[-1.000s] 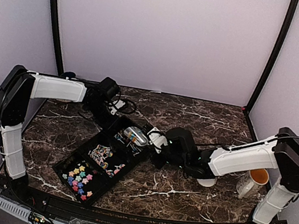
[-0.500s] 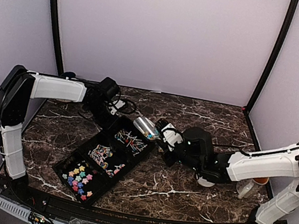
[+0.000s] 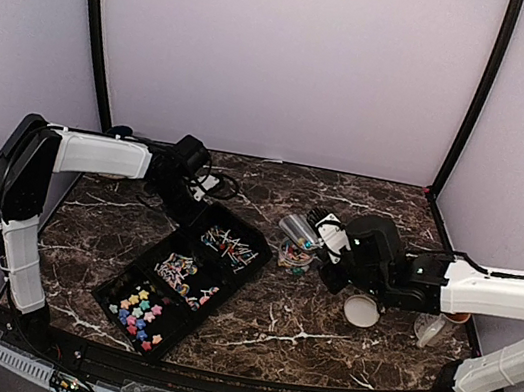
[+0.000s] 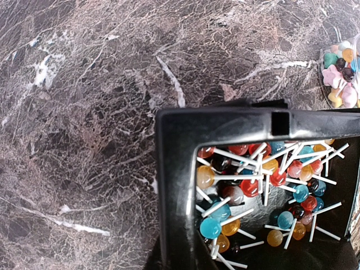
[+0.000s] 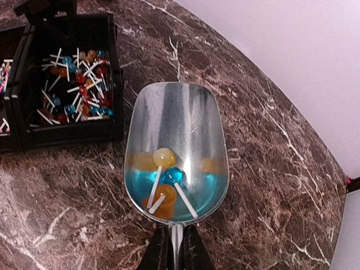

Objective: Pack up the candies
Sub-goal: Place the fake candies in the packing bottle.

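Right of tray (image 4: 225, 122), scoop (image 3: 297, 230) holding lollipops (image 5: 164, 157); candies (image 3: 139, 315) in tray's near compartment

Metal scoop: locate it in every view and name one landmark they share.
Top external: metal scoop right of centre, right of the lollipop compartment.
Left wrist: not in it.
Right wrist: metal scoop at centre, handle in right gripper.
Shared landmark: that compartment, lower right in left wrist, upper left in right wrist.

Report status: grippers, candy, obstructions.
Right gripper: jaws shut on scoop handle. Left gripper at tray corner, jaws unseen. Few lollipops in scoop, off the tray. Clear candy container near scoop.
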{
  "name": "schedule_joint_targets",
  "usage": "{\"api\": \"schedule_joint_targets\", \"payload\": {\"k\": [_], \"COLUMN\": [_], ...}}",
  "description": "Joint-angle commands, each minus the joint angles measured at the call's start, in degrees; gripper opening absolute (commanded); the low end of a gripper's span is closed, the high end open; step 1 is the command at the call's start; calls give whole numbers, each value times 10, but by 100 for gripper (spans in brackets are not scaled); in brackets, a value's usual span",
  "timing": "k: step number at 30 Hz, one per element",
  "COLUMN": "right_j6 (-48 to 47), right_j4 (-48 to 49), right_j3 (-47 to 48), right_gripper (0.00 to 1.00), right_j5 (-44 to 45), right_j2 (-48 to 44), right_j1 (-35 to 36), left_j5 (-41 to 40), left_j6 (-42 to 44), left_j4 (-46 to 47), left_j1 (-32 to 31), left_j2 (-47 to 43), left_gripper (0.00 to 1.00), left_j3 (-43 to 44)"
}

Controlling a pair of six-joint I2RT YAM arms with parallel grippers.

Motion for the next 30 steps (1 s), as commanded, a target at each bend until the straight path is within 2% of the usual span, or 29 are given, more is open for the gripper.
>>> {"api": "schedule_joint_targets", "payload": {"k": [1,13,30], "right_j6": [40,90,97], "right_j4": [-135,-294,-388], "right_j3": [42,111,173], "right_gripper": [0,0,0], "right_j5": [31,20,18], "right_j2": [-18,0,48], "right_j1": [-5,-5,-5], "left_j5": [11,13,12], "left_j6": [-5,-6,-5], "left_j4": [1,-1,0], "left_j1": [0,0,1], "left_j2": [-31,-32,-32], "left_gripper": [0,0,0], "left_j3": [14,17,17]}}
